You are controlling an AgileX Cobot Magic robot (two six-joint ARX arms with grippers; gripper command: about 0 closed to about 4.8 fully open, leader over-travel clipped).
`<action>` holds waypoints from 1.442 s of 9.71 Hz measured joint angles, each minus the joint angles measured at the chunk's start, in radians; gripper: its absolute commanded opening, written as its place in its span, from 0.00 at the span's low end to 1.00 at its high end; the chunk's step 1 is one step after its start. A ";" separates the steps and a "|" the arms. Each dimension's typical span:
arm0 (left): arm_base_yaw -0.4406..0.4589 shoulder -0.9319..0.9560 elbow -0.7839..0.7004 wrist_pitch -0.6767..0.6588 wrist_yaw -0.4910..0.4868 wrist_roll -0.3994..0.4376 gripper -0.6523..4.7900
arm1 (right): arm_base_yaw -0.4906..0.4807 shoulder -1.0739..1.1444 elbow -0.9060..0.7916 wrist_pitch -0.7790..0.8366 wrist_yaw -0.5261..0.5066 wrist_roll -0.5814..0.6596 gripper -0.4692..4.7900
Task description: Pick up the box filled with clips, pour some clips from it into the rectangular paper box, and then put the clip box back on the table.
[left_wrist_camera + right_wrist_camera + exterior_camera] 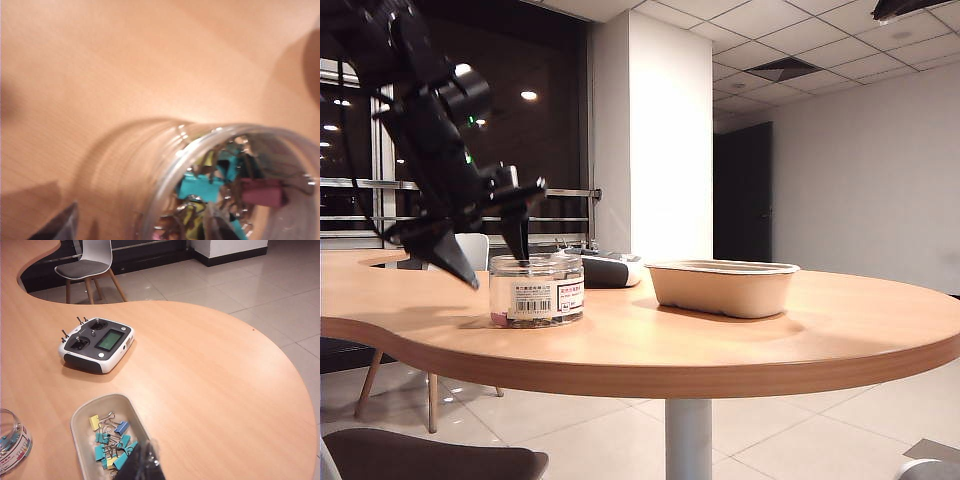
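Observation:
The box filled with clips (535, 290) is a clear round jar standing upright on the table (720, 340), left of the beige rectangular paper box (720, 287). My left gripper (498, 270) is open astride the jar's wall. In the left wrist view one finger (60, 225) is outside the jar (165, 165) and the other finger (220, 226) is just inside the jar's mouth, above the clips (210, 185). My right gripper (142, 465) is shut and holds nothing, held high up to the right of the paper box (80, 425), which holds several clips (112, 442).
A dark grey-white remote controller (610, 268) lies behind the jar and tray, also seen in the right wrist view (97, 342). A white chair (87, 265) stands beyond the table's curved edge. The jar's rim (10, 440) shows beside the tray.

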 measured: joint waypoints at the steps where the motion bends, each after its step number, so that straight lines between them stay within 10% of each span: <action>1: 0.000 0.008 0.000 -0.002 0.000 0.000 0.73 | 0.000 0.000 0.000 0.000 0.000 0.000 0.08; 3: 0.000 0.011 0.000 -0.002 -0.010 0.000 0.62 | 0.000 0.000 0.000 0.000 0.000 0.000 0.08; 4: 0.000 0.011 0.000 -0.002 -0.010 0.000 0.34 | 0.000 0.000 0.000 0.000 0.000 0.000 0.08; 12: 0.000 0.026 0.000 0.017 -0.012 0.001 0.11 | 0.000 0.000 0.000 0.000 0.000 0.000 0.08; 14: -0.009 -0.001 0.082 -0.035 -0.018 0.002 0.11 | 0.000 0.256 0.000 0.028 -0.079 0.039 0.46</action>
